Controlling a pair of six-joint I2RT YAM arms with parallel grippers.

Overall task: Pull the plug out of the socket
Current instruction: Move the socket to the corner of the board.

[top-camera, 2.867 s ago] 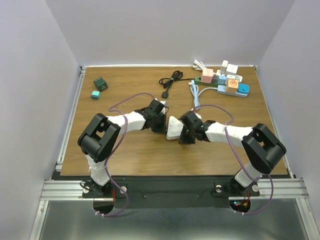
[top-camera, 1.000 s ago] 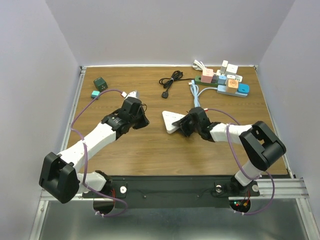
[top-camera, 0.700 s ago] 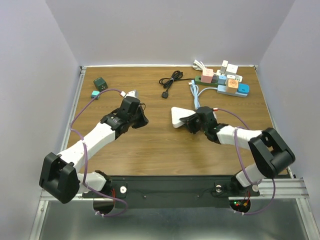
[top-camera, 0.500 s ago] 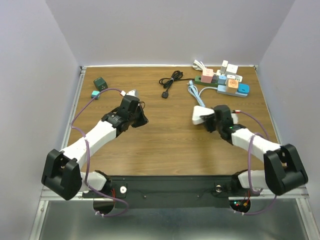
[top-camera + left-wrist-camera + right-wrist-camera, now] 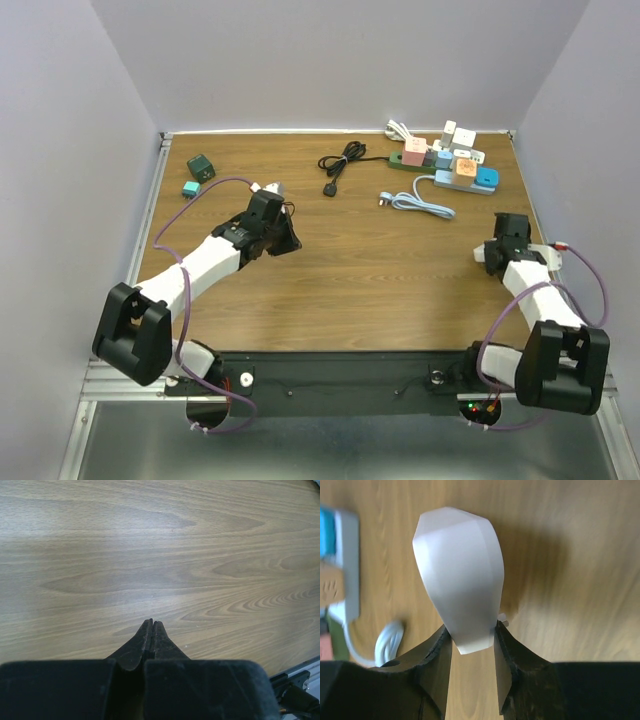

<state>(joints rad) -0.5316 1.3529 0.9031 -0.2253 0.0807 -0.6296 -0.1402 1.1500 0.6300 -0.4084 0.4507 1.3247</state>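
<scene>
Swung out to the right edge since approx half a sec ago: R arm, w/ the white block along. L arm barely shifted. R jaws pinch the white socket block [image 5: 457,575] at its narrow end, one finger each side, the fat end sticking out ahead above the wood. L jaws are pressed together w/ nothing between them, over bare surface [image 5: 160,555] left of centre.

The light-blue cable [image 5: 422,206], which ran to the block back then, now lies loose near the far right corner, just in front of the power strips [image 5: 458,170]. Its plug [image 5: 383,200] is at the left end, well apart from the block, so the plug looks off the socket. Task prob. done bar setting the block down.

Handling, as a guess:
- Block: hard glossy plastic, light and stiff, but tapered and slick, so it could squirt out of a pinch at the thin end. Flat sides are safer.
- Cable: soft and limp. Take the plug by its rigid head, not the cord.

Containers: no bin or tray in view. Nearest thing is the strips, w/ coloured blocks seated on them.
</scene>
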